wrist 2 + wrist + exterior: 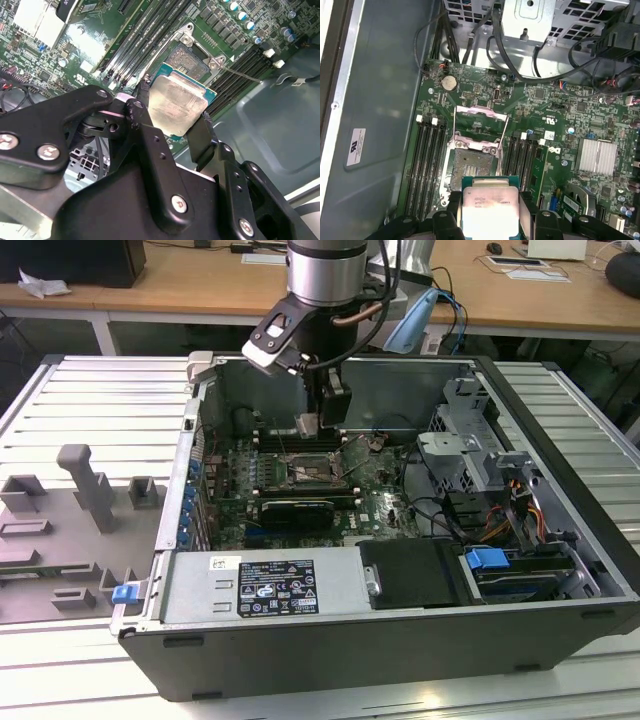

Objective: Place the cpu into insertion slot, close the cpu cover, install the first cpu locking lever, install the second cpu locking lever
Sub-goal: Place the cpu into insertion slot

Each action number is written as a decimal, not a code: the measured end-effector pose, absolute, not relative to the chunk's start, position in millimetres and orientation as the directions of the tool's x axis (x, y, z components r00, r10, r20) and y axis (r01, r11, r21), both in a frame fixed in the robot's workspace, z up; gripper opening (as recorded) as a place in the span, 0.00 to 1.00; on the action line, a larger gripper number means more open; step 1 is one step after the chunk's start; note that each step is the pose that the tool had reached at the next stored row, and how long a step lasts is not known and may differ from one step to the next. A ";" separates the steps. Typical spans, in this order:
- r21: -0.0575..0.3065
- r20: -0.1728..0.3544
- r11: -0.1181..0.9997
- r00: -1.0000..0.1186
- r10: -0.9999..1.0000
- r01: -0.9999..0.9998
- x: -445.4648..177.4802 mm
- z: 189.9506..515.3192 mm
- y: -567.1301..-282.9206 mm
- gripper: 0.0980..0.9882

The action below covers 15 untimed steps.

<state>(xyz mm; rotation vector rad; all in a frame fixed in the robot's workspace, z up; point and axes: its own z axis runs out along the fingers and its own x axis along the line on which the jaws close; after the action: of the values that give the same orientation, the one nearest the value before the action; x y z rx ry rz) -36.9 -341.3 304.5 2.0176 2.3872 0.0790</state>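
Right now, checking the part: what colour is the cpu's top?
Dull silvery-beige on the cpu, best in the second wrist view.

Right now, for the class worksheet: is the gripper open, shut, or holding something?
Gripper: shut on the cpu, which is not yet seated in the socket.

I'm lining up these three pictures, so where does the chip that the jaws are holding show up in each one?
Exterior view: chip in the jaws, hanging above the socket.
Second wrist view: chip between the jaws, in front of the socket.
First wrist view: chip between the jaws, near the socket.
Shared landmark: the open socket.
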 end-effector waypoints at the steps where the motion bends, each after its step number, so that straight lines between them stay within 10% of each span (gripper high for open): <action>1: 0.048 0.021 0.165 -0.166 0.986 0.985 -36.9 304.3 -341.3 0.50; 15: 0.048 0.021 0.134 -0.135 0.991 0.990 -36.9 298.6 -341.4 0.50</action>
<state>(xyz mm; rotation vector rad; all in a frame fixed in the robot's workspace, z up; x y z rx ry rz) -36.9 -341.4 298.6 2.0558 2.3532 0.0784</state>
